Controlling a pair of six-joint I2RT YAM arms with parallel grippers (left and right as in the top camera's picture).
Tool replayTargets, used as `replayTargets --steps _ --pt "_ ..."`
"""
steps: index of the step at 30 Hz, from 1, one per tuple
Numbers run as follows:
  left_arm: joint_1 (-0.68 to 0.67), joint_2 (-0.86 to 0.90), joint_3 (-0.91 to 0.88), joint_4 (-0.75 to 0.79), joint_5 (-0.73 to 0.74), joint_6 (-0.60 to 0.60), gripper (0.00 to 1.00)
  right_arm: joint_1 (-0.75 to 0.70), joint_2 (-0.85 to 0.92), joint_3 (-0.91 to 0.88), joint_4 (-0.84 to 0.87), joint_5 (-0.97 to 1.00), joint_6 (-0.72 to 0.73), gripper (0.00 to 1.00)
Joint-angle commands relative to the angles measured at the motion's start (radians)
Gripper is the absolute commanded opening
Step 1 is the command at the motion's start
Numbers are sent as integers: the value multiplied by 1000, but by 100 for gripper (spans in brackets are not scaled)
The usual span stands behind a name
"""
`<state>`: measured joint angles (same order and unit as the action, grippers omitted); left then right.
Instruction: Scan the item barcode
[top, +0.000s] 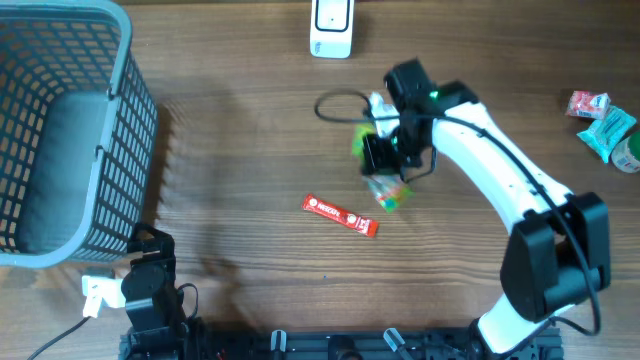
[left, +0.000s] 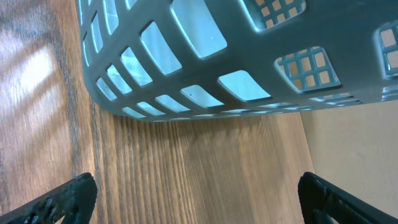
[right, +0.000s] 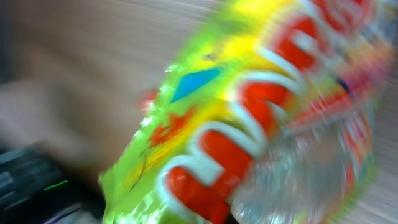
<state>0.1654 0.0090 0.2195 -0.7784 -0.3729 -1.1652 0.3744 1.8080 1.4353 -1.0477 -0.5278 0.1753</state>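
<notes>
**Overhead.** The right claw (top: 386, 158) stands closed over a green-and-yellow snack packet (top: 390, 193) at mid-surface (top: 250, 120), gripping its upper end (whether the packet is off the wood cannot be told). The white scanner (top: 331, 28) sits at the far edge, well apart. The grip is judged a first step toward presenting the barcode to it. A red bar (top: 340, 214) lies near the packet, untouched. Other wrapped items (top: 603, 120) wait at the right edge. The grey basket (top: 60, 130) on the left shows no item inside. The left claw (top: 150, 245) idles near its corner.

**Left wrist.** The left claw (left: 199, 202) is spread wide and holds nothing. The basket (left: 205, 68) wall fills the frame above.

**Right wrist.** The packet (right: 249, 124) fills the blurred frame, close against the camera, consistent with a hold. No barcode can be made out.
</notes>
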Motion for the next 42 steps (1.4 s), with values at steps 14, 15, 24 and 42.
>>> replayTargets --steps 14,15,24,42 --pt "-1 -3 -5 2 -17 -2 100 0 -103 44 107 -406 -44 5" --pt "-1 -3 -5 2 -17 -2 100 0 -103 44 117 -417 -40 5" --pt "-1 -3 -5 2 -17 -2 100 6 -91 43 65 325 20 5" --pt "-1 -3 -5 2 -17 -2 100 199 -82 43 70 918 97 5"
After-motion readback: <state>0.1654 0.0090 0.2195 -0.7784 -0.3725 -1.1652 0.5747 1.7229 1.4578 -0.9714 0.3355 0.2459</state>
